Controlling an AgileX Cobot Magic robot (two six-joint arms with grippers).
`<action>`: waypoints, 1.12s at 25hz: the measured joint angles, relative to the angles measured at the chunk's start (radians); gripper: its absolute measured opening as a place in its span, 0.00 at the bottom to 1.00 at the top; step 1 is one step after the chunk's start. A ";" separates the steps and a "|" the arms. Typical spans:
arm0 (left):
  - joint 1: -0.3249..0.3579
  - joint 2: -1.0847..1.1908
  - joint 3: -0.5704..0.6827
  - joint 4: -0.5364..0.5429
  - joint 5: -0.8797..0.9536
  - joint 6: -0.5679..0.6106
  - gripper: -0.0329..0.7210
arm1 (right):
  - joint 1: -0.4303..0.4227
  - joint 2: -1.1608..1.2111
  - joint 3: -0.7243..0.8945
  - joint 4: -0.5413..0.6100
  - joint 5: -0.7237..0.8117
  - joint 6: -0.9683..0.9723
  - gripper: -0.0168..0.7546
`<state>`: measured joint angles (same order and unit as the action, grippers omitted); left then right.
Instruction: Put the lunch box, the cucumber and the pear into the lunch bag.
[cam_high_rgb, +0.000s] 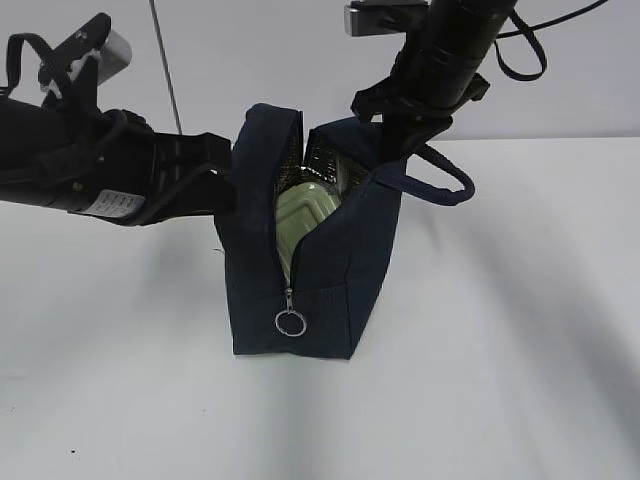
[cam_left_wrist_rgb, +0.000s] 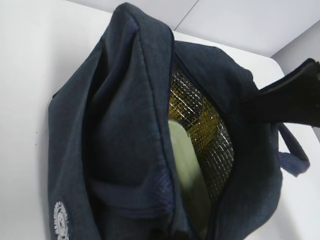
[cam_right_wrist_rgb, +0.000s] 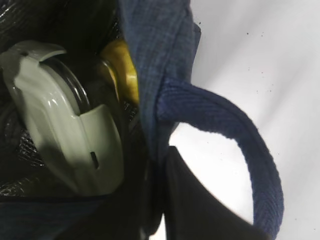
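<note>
The dark navy lunch bag (cam_high_rgb: 330, 290) stands upright on the table with its zipper open at the top. The lunch box (cam_high_rgb: 305, 215), with its sage-green lid, sits on edge inside against the silvery lining (cam_left_wrist_rgb: 200, 125). In the right wrist view the lunch box (cam_right_wrist_rgb: 70, 135) fills the opening and the yellow pear (cam_right_wrist_rgb: 122, 67) shows behind it. The cucumber is hidden. My left gripper (cam_high_rgb: 228, 178) is shut on the bag's left flap. My right gripper (cam_high_rgb: 398, 138) pinches the bag's right wall (cam_right_wrist_rgb: 150, 50) beside the handle (cam_right_wrist_rgb: 240, 135).
The zipper's silver ring pull (cam_high_rgb: 290, 322) hangs low on the bag's front. The looped handle (cam_high_rgb: 450, 185) sticks out to the right. White table (cam_high_rgb: 500, 380) surrounds the bag. My right arm (cam_left_wrist_rgb: 290, 97) crosses the left wrist view.
</note>
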<state>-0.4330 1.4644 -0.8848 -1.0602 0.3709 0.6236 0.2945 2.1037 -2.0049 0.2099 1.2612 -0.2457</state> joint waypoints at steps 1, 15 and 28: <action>0.000 0.002 0.000 -0.001 0.000 0.000 0.03 | 0.000 0.000 0.000 0.000 -0.001 0.000 0.12; 0.000 0.008 0.000 -0.002 -0.002 0.003 0.03 | 0.000 -0.004 0.000 0.050 -0.014 -0.002 0.72; 0.000 0.009 0.000 -0.002 0.000 0.003 0.03 | -0.002 -0.248 0.062 0.064 -0.014 0.009 0.64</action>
<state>-0.4330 1.4735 -0.8848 -1.0622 0.3712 0.6265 0.2922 1.8557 -1.9428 0.2743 1.2474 -0.2370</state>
